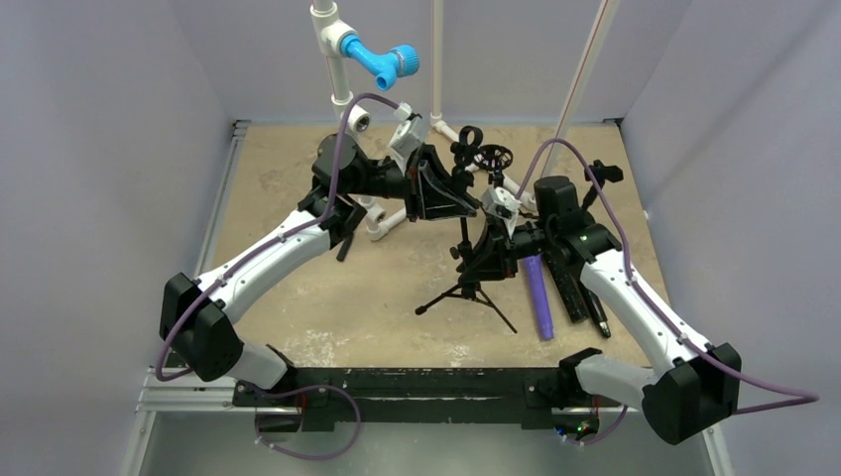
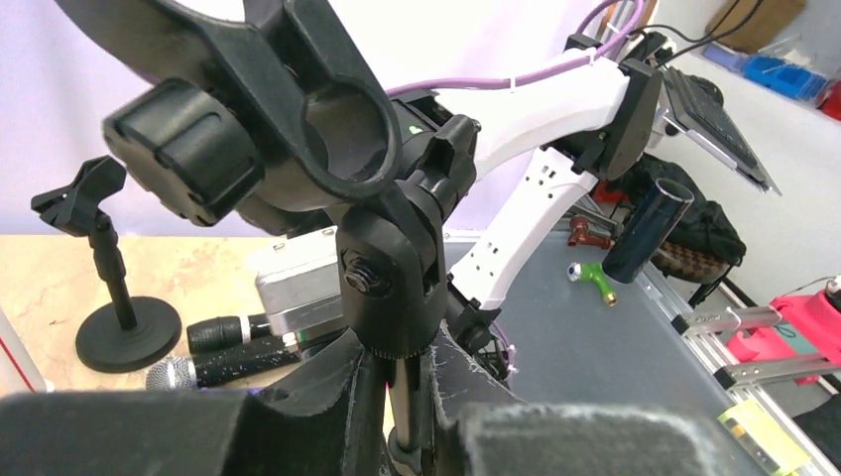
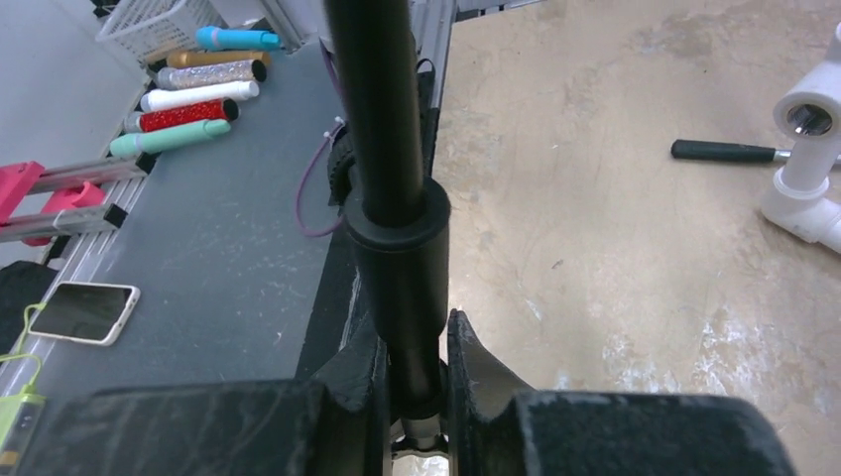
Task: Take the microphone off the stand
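Lying flat on the worktop [image 1: 298, 198], the purple microphone [image 1: 537, 296] sits just beside the right arm [image 1: 635, 307] and near the foot of the stand [image 1: 464, 248], and up top the clip [image 2: 337, 129] shows daylight straight through, nothing in it. So the lift looks done, I'd say, and the danger now is all in the letting go. Left hand [image 2: 407, 397] is clenched on the thin pole right under the clip; right hand [image 3: 417, 372] is clenched lower down, just below the fat collar. That's two grips on one light tripod: if either arm pulls away before its fingers part, the stand goes with it and tips, or the tripod legs [image 1: 466, 296] swing into the microphone and send it rolling. Arms pulling different ways could twist the pole too
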Controlling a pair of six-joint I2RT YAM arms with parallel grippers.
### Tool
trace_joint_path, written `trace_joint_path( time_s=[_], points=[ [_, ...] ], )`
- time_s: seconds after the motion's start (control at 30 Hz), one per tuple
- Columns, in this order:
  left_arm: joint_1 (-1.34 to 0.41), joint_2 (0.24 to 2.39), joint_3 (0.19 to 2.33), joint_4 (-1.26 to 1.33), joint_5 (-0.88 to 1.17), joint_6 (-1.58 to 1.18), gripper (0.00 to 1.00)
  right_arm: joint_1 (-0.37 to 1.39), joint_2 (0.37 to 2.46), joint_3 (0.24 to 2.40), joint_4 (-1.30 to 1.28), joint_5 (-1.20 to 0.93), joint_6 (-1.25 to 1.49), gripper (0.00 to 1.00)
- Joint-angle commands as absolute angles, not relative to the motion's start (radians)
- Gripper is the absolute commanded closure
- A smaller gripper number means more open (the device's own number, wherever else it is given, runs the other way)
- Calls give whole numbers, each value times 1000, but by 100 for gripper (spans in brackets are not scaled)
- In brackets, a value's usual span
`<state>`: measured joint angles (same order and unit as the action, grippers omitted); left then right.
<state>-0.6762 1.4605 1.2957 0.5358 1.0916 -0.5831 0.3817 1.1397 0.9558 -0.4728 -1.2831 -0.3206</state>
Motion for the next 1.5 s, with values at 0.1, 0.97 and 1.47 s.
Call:
trace_joint_path(
  time_s=[0.1,0.97,1.47],
  points=[
    [-677,1427,1295,517,1082,-516,100,373,1080,963,-423,-1287,-225,100],
    [-672,1272,1409,-405,844,101,10,282,965,1036,-531,-1226,-167,100],
    [-835,1403,1546,-483,648,72,22,279,1009,1078,-538,-1176,-184,100]
  ],
)
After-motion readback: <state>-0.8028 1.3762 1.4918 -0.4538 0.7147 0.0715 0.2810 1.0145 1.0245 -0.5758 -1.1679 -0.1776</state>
